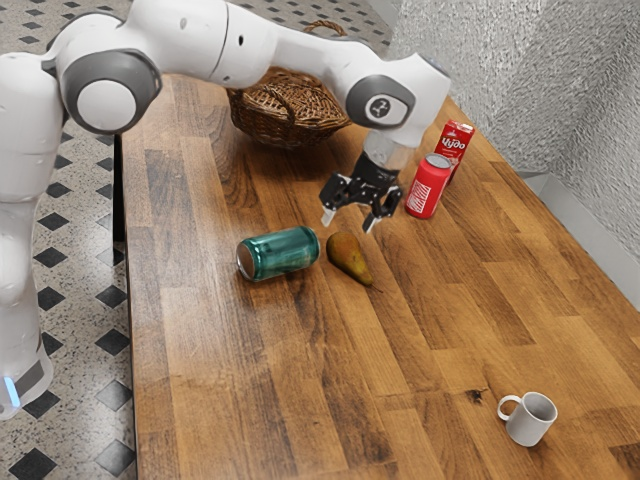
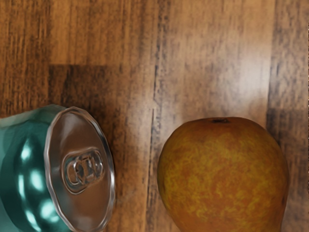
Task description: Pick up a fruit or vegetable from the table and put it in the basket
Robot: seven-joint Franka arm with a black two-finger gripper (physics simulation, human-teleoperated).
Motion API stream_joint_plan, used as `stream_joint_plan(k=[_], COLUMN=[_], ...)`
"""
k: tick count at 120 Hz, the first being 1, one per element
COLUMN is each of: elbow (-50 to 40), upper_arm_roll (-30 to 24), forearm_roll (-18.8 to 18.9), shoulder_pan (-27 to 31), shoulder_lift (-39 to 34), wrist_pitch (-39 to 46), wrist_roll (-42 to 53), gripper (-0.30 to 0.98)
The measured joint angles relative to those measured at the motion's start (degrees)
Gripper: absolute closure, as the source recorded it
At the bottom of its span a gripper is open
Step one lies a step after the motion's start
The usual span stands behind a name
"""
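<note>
My gripper (image 1: 349,222) hangs in the exterior view just above and behind the pear, its two fingers spread apart with nothing between them. The pear (image 1: 347,257), brownish green and orange, lies on its side on the table, stem end toward the exterior view's lower right. Seen from the hand, the pear (image 2: 224,174) shows its rounded bottom end, close below. The brown wicker basket (image 1: 268,118) stands farther back on the table, partly behind the arm.
A teal can (image 1: 283,252) lies right beside the pear; the same can (image 2: 29,174) shows its top end in the wrist view. A red can (image 1: 427,188) and a red carton (image 1: 455,140) stand beyond the gripper. A white mug (image 1: 530,419) stands at the exterior view's lower right.
</note>
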Motion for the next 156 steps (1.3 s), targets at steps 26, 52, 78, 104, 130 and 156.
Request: stream_joint_plan(k=[26, 52, 78, 104, 130, 156], elbow=[-0.2, -3.7, -6.7, -7.7, -8.6, -8.6], upper_arm_roll=[0.3, 0.3, 0.2, 0.3, 0.3, 0.3], forearm_roll=[1.8, 2.4, 2.5, 2.5, 2.5, 2.4], shoulder_pan=[0.0, 0.0, 0.0, 0.0, 0.0, 0.0], shoulder_lift=[0.7, 0.6, -0.4, 0.3, 0.8, 2.1], wrist_pitch=[3.3, 8.8, 11.4, 13.7, 15.2, 16.4], wrist_roll=[-2.0, -3.6, -5.0, -6.0, -6.7, -7.1], gripper=[0.00, 0.00, 0.00, 0.00, 0.00, 0.00])
